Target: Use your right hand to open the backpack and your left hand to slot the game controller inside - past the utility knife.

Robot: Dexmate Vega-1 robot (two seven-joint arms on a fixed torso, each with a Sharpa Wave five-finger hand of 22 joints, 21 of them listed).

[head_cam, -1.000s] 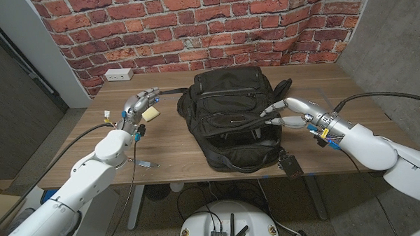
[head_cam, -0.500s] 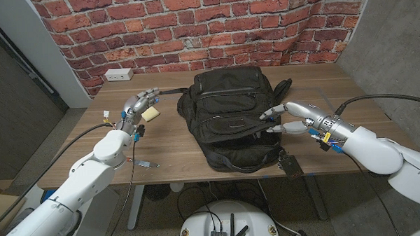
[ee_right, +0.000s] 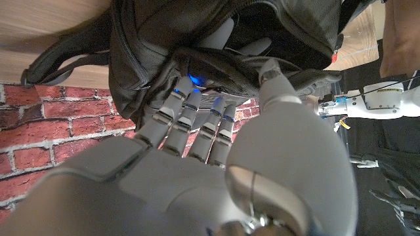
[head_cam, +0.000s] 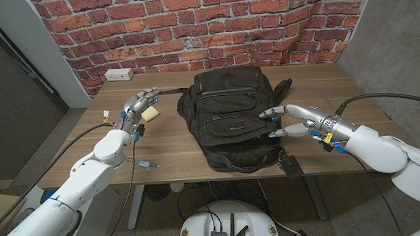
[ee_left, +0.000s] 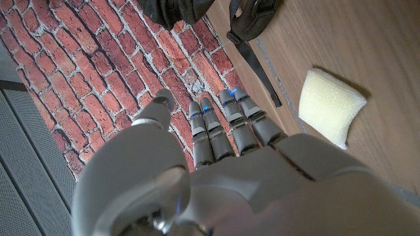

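Black backpack (head_cam: 232,121) lies mid-desk (head_cam: 335,82). Right hand (head_cam: 294,121) is at its right side, fingers (ee_right: 186,108) pressed into the top flap fabric, grip unclear. Left hand (head_cam: 136,106) waits empty, fingers apart, beside a yellow sponge (ee_left: 330,105). Small blade-like tool (head_cam: 146,163) near the front edge.

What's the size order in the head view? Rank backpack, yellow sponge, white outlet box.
1. backpack, by far the largest.
2. white outlet box, though it sits farther from the camera.
3. yellow sponge.
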